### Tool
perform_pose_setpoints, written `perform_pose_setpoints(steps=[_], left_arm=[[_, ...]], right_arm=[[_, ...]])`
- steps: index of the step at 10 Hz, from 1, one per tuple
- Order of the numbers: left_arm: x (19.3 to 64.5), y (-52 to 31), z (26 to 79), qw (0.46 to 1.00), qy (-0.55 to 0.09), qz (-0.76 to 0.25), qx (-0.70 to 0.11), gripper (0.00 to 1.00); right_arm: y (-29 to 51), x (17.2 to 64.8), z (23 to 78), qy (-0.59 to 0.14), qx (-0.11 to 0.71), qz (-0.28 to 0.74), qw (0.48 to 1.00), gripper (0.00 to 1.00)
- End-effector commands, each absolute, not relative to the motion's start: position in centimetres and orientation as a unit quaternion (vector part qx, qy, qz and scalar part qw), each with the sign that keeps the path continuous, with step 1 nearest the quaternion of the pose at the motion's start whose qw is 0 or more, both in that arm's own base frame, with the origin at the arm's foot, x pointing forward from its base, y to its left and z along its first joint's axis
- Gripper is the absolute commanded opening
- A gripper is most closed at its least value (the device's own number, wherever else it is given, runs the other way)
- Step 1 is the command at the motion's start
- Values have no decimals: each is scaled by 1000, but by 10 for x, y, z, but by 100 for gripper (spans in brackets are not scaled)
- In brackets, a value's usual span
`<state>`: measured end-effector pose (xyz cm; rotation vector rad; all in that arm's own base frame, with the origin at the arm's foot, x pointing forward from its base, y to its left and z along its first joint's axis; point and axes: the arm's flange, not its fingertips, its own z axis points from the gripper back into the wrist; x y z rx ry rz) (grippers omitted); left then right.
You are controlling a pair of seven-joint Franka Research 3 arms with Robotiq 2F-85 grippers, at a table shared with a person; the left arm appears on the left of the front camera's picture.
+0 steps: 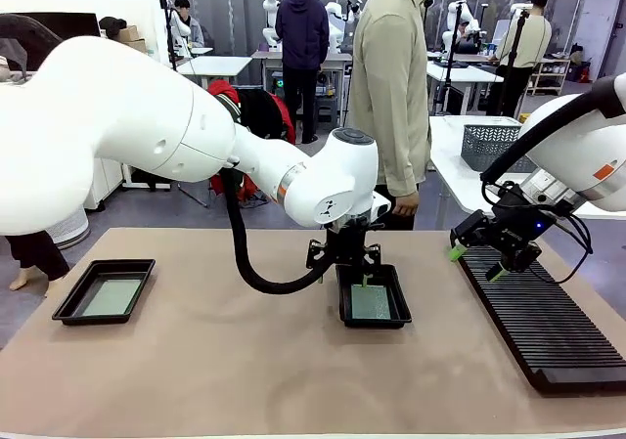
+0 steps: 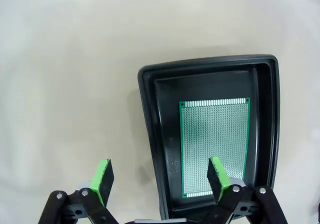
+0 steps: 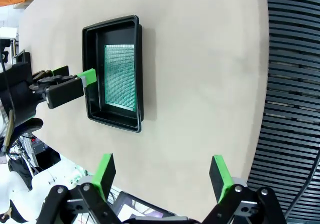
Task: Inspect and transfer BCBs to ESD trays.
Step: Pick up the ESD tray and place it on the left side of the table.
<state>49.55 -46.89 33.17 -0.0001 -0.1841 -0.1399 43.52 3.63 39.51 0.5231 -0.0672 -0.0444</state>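
Two black ESD trays lie on the tan table. The middle tray (image 1: 375, 314) (image 2: 150, 114) (image 3: 92, 74) holds a green BCB (image 1: 370, 302) (image 2: 214, 146) (image 3: 120, 77) flat on its floor. The left tray (image 1: 68, 307) holds a pale BCB (image 1: 111, 296) as well. My left gripper (image 1: 354, 265) (image 2: 160, 175) hovers open above the middle tray's far rim, one finger over the board, one outside the tray wall. It also appears in the right wrist view, the left gripper (image 3: 75, 82) beside that tray. My right gripper (image 1: 476, 263) (image 3: 162, 176) hangs open and holds nothing, above the table at the rack's edge.
A long black ribbed rack (image 1: 543, 327) (image 3: 292, 84) runs along the table's right side. A person (image 1: 391, 87) stands at the far edge behind the middle tray. A grey mesh basket (image 1: 494, 144) sits on another table at the back right.
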Motion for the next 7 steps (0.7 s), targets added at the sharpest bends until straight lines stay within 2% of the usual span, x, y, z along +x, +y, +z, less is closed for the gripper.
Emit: perform_pose_setpoints(steps=[1,7], left_arm=[[498,-467,330,994,-91,-58,2,100],[505,-459,320,995,-83,-55,-1,100]], right_arm=[[38,436,396,-35,249,-32,967,100],[38,436,396,-35,249,-32,967,100]])
